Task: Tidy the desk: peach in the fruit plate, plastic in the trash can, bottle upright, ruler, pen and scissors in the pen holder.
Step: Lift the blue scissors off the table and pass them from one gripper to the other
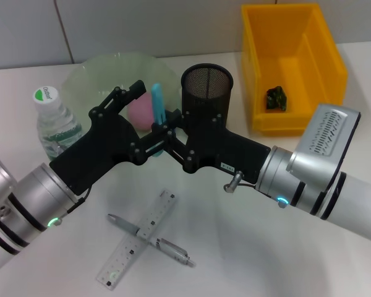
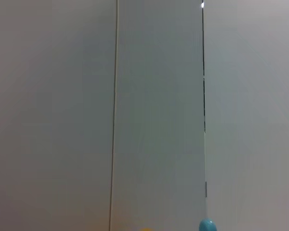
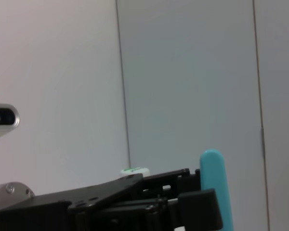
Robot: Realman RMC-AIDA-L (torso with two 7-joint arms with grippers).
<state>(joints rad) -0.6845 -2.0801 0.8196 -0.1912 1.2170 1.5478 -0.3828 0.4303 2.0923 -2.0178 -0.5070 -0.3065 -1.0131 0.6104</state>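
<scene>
While cluttered, white desk, grey wall

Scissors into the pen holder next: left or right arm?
Left, probably. The right gripper sits at the upright blue scissors, directly beside the pen holder. The left gripper meets them from the left side.

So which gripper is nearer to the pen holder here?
Right. The right gripper reaches across just in front of the pen holder, its body overlapping the mesh cup. The left gripper sits farther to the left, over the fruit plate, beside the blue scissors.
</scene>
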